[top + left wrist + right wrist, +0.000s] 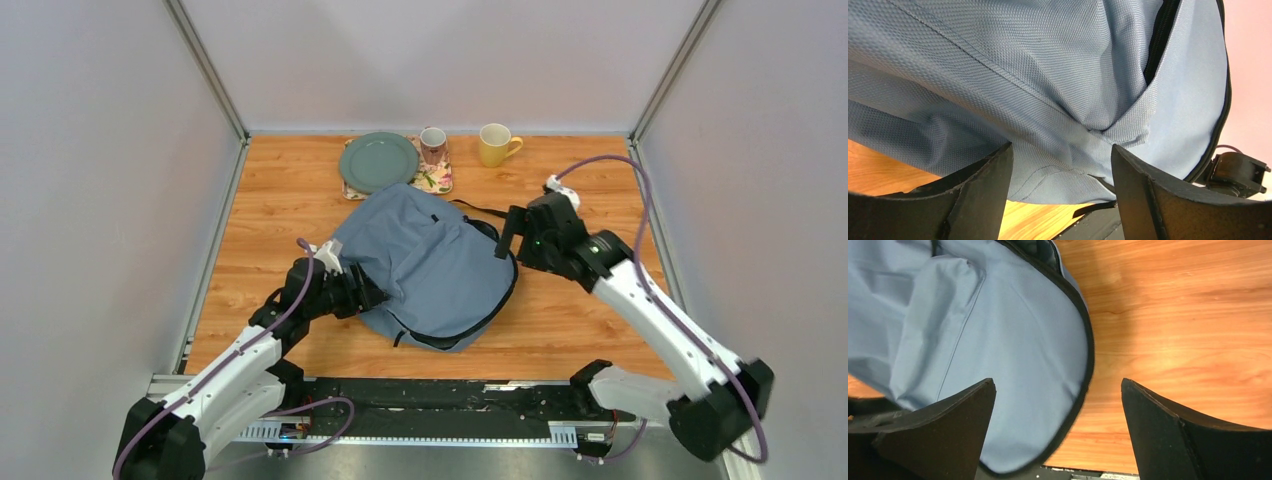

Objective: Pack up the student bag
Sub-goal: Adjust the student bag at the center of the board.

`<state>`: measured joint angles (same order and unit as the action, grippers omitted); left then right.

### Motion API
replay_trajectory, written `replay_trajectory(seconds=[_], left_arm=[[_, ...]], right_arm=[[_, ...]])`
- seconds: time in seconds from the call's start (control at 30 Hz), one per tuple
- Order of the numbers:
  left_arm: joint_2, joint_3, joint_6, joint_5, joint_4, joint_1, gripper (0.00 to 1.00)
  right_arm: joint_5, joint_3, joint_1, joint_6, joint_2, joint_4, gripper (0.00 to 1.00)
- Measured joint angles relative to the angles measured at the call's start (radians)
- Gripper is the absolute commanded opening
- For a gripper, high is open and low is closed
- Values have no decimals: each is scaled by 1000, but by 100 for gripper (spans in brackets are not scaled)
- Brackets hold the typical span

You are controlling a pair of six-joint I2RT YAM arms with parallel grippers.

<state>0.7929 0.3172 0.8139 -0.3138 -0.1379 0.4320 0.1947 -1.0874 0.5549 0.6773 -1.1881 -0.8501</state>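
L gripper [1060,150] sits low at the bag's [425,260] left-near side, jaws apart, nothing clamped. A pinched ridge of cloth lies just beyond the tips, touching or nearly so; can't tell which.

The bag lies flat-ish mid-table [280,200], btwn the two grippers, its far end reaching the mat [436,181]. No loose items to pack in view, so prob. this is a bag-handling step: getting hold of the cloth to open or square it up, not loading.

Next move, as I read it: L needs a firm pinch on that ridge or on the zip [1159,40] edge, which shows a dark gap in the left wrist view. R gripper [1058,382] hangs over the bag's right rim, jaws wide apart, holding nothing, rim btwn them. It'd need to drop and close on the piping.

Materials: bag is soft woven grey-blue cloth w/ stitched seams, slumps and creases, black piping round a curved edge, thin black strap [478,209] trailing right. Table is smooth wood-grain laminate.

Far edge: round grey-green plate [378,161] on the floral mat, pink mug [433,145] beside it, yellow mug [495,145] to the right; all glazed, hard.
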Motion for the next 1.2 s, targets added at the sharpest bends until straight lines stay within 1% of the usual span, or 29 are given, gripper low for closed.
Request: replay_trajectory(seconds=[0.1, 0.2, 0.23, 0.27, 0.3, 0.37, 0.4, 0.47, 0.5, 0.53, 0.57, 0.6, 0.63, 0.67, 0.73, 0.87, 0.97, 1.07, 1.2], left_arm=[[8, 6, 0, -4, -11, 0, 79], [34, 22, -1, -7, -22, 4, 79], [42, 24, -1, -7, -22, 7, 76], [47, 24, 0, -7, -22, 10, 73], [52, 24, -1, -7, -22, 15, 61], [63, 24, 2, -8, -22, 21, 51], [67, 24, 3, -9, -23, 22, 43], [71, 24, 6, -14, -24, 25, 30], [71, 24, 9, -18, -23, 26, 22], [71, 24, 14, -19, -21, 27, 19], [71, 24, 14, -22, -19, 27, 14], [71, 24, 19, -22, -18, 27, 11], [70, 24, 20, -25, -16, 27, 8], [71, 24, 23, -26, -16, 27, 8], [71, 24, 25, -26, -14, 27, 8], [68, 24, 29, -26, -14, 27, 6], [62, 24, 30, -26, -14, 27, 6], [59, 24, 31, -28, -14, 27, 5], [56, 24, 35, -29, -15, 27, 5]], right_arm=[[7, 61, 0, 6, 187, -21, 100], [-71, 171, 0, 50, 391, -9, 99], [-101, 208, 2, 71, 441, -4, 99], [-133, 247, 9, 96, 489, 3, 99], [-163, 288, 23, 123, 532, 18, 99], [-193, 347, 79, 179, 570, 25, 99], [-198, 364, 111, 204, 571, 26, 97], [-187, 393, 211, 262, 560, 33, 93], [-169, 399, 267, 294, 546, 32, 88], [-153, 401, 312, 318, 529, 31, 86], [-125, 401, 365, 346, 505, 33, 86], [-100, 399, 406, 371, 482, 33, 81], [-79, 399, 445, 391, 456, 34, 80], [-53, 398, 482, 409, 428, 34, 79], [-6, 394, 550, 444, 362, 37, 71], [82, 356, 652, 500, 243, 38, 71], [149, 320, 696, 537, 178, 48, 71], [187, 318, 713, 564, 146, 77, 71], [245, 314, 736, 602, 103, 84, 67]])
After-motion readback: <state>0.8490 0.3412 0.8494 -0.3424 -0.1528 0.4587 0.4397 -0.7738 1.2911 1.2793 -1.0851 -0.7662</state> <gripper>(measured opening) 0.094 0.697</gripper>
